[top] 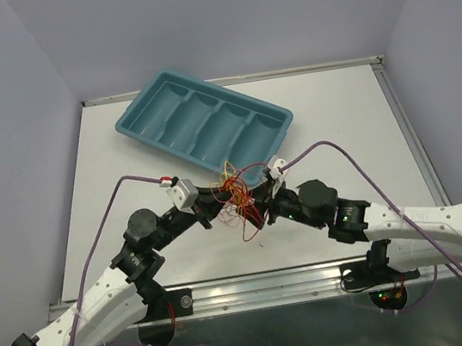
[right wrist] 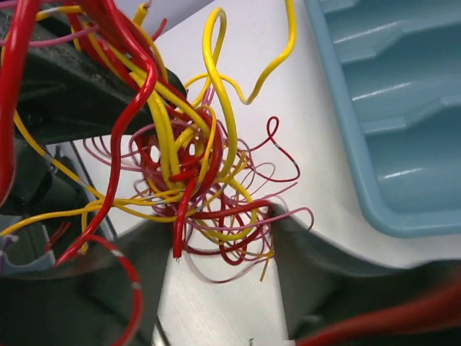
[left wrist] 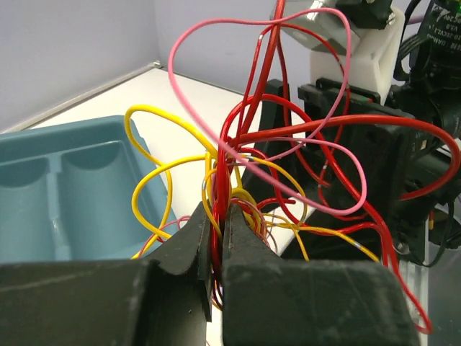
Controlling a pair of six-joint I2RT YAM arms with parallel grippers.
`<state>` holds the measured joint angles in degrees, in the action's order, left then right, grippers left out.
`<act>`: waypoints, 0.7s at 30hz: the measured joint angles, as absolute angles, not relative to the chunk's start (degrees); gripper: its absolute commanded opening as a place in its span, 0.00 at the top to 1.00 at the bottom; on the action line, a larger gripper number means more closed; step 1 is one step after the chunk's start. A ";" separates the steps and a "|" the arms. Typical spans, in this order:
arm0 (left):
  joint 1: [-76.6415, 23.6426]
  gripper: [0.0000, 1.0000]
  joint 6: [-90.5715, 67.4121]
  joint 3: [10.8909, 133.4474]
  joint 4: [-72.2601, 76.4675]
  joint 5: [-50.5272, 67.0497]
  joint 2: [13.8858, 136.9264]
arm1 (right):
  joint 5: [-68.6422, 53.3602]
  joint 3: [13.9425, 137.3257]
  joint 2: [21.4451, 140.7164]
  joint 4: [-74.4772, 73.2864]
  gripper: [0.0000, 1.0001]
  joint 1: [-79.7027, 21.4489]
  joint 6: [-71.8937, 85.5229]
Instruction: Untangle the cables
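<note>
The cables [top: 239, 196] are a tangled bundle of thin red, yellow and pink wires, held between my two grippers just in front of the teal tray. My left gripper [top: 216, 199] is shut on red and yellow strands of the cables [left wrist: 220, 209], which fan out in loops above its fingers [left wrist: 245, 241]. My right gripper [top: 262, 205] is open, its fingers [right wrist: 302, 245] spread on either side of the lower part of the cable knot [right wrist: 194, 180]. Some loops lie across its jaws.
A teal compartment tray [top: 202, 119] lies tilted at the back, its near corner close to the tangle; it also shows in the left wrist view [left wrist: 65, 187] and the right wrist view [right wrist: 389, 108]. Purple arm cables [top: 361, 167] arc above the table. Metal table edge [top: 257, 287] is near.
</note>
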<state>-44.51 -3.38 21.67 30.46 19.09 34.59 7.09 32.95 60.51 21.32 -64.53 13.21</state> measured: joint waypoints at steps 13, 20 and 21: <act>-45.36 0.85 -8.58 23.49 28.01 8.34 33.15 | 12.69 32.88 54.76 21.54 0.99 -64.86 14.83; -45.67 0.28 -6.94 23.20 31.92 -12.25 30.74 | 18.57 32.88 42.61 15.57 0.99 -64.95 16.84; -44.34 0.24 -5.78 23.22 32.40 -15.73 30.30 | 19.25 32.88 40.91 14.57 0.99 -64.86 16.95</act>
